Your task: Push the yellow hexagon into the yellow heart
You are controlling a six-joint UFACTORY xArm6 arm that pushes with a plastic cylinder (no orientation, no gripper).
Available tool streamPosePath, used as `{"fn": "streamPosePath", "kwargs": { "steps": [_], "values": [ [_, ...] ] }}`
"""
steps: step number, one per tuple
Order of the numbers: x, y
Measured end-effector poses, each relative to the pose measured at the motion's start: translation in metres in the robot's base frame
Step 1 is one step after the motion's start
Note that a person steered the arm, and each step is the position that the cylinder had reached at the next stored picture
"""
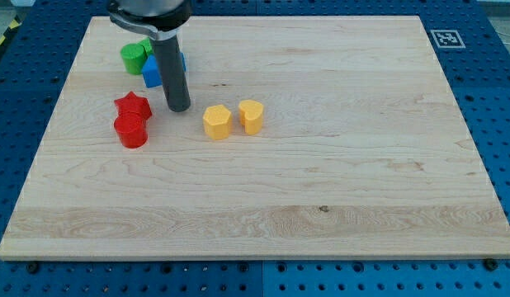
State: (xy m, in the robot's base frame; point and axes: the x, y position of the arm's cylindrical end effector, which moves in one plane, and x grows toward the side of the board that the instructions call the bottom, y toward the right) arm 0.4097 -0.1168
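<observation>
The yellow hexagon (217, 121) is sitting a little toward the view's left of the board's middle, with the yellow heart (251, 116) standing just beside it at about three o'clock; a thin sliver of wood seems to be showing between them, though I cannot tell for sure whether they are touching. My tip (179, 107) is resting on the wooden board (321, 173) near the hexagon, at roughly ten o'clock from it and apart from it, and as a bare rod it is holding nothing. From the tip, the red star (133, 105) is lying at nine o'clock, with a red cylinder (131, 130) touching it on the bottom side. A blue block (153, 73) and a green block (136, 57) are sitting at eleven o'clock from the tip, partly hidden behind the rod.
</observation>
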Motion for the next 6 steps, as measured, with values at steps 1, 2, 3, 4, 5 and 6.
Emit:
{"fn": "streamPosePath", "kwargs": {
  "steps": [1, 2, 3, 4, 5, 6],
  "values": [
    [0.014, 0.000],
    [0.030, 0.000],
    [0.039, 0.005],
    [0.041, 0.018],
    [0.041, 0.043],
    [0.041, 0.060]
  ]
}}
